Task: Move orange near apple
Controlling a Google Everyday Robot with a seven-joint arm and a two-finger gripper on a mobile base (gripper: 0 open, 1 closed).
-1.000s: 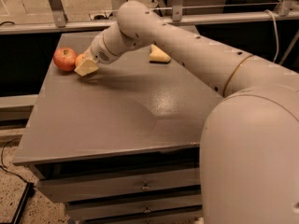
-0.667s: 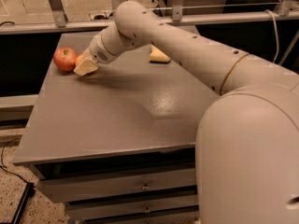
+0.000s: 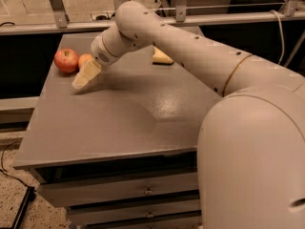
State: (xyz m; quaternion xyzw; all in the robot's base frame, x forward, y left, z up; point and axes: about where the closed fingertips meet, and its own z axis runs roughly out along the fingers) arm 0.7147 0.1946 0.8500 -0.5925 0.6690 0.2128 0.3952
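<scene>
The red apple (image 3: pixel 66 60) sits at the far left of the grey table (image 3: pixel 119 123). The orange (image 3: pixel 85 59) rests on the table right beside the apple, on its right, and the gripper partly hides it. My gripper (image 3: pixel 82 78) hangs just in front of the orange and a little below it in the picture, close to the table top and pointing down-left. The orange is behind the gripper, not inside it. The arm (image 3: pixel 190 51) reaches in from the right, across the table.
A pale yellow sponge (image 3: pixel 162 57) lies at the back of the table, right of the arm's wrist. A metal rail (image 3: pixel 143 23) runs behind the table. Drawers (image 3: pixel 147 190) sit under the front edge.
The gripper has opened wider beside the apple. The orange, hidden at the gripper before, now shows on the table beside the apple.
</scene>
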